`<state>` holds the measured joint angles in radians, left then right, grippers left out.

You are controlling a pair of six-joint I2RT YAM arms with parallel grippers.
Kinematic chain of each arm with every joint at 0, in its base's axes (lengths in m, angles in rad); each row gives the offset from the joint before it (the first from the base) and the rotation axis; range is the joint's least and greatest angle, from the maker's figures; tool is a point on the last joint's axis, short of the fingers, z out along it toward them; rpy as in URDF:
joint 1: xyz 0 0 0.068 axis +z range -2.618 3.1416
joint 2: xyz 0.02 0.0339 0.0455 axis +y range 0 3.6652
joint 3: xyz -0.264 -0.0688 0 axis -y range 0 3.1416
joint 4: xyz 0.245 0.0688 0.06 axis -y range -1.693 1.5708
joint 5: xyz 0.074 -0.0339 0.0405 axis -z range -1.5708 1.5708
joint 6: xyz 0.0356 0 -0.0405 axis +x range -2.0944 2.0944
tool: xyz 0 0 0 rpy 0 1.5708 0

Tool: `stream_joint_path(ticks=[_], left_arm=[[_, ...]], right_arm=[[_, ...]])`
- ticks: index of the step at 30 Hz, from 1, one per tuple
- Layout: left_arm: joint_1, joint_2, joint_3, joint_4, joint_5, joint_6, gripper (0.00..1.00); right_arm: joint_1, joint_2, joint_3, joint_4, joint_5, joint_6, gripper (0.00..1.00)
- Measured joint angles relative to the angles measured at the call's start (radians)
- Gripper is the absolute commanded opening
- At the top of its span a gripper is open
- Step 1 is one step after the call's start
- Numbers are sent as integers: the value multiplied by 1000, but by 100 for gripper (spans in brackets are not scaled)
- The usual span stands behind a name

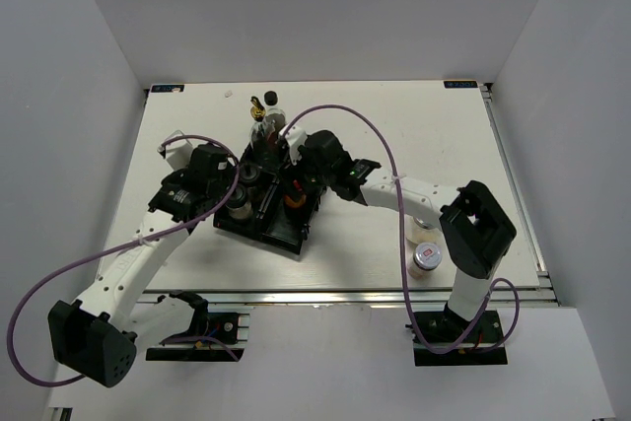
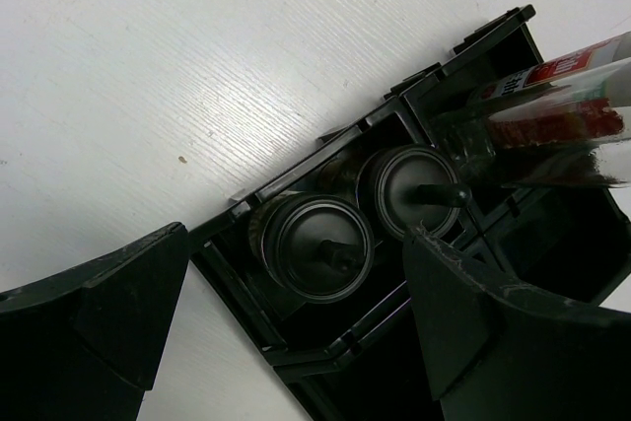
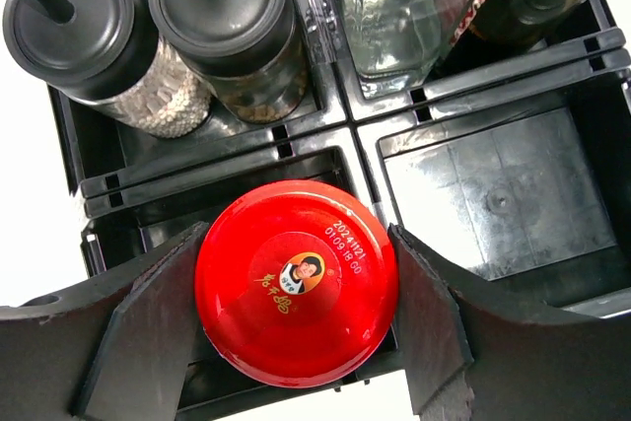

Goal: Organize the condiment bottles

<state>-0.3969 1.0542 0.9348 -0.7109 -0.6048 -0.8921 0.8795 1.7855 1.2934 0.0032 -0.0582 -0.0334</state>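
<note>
Here the red-lidded jar [image 3: 296,278] sits between the right fingers [image 3: 148,332], touching both.

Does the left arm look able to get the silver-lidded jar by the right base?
Probably not: silver-lidded jar sits far right, with tray and right arm between it and the left gripper.

A black tray [image 1: 274,237] with four compartments stands near the middle of the white table [image 1: 444,135], turned at an angle to the table edges. One compartment [image 3: 498,199] shows its bare moulded floor. White walls [image 1: 59,96] close the table on three sides, and a metal rail [image 1: 335,295] runs along the near edge.
</note>
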Motion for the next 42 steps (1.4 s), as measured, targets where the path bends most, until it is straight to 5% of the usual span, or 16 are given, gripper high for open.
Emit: stream_joint_path(ticks=[6, 16, 23, 33, 42], left_arm=[[0, 11, -1, 10, 7, 0, 98], [0, 10, -5, 11, 41, -4, 98], [0, -1, -29, 23, 75, -3, 98], [0, -5, -41, 38, 88, 0, 98], [0, -24, -44, 37, 61, 0, 98]], right_arm=[[1, -31, -37, -1, -5, 8, 89], [3, -309, -66, 52, -18, 52, 89], [-12, -541, -224, -58, 270, 193, 89], [-406, -776, -416, -496, 508, 493, 89], [-475, -763, -490, -584, 407, 513, 89]])
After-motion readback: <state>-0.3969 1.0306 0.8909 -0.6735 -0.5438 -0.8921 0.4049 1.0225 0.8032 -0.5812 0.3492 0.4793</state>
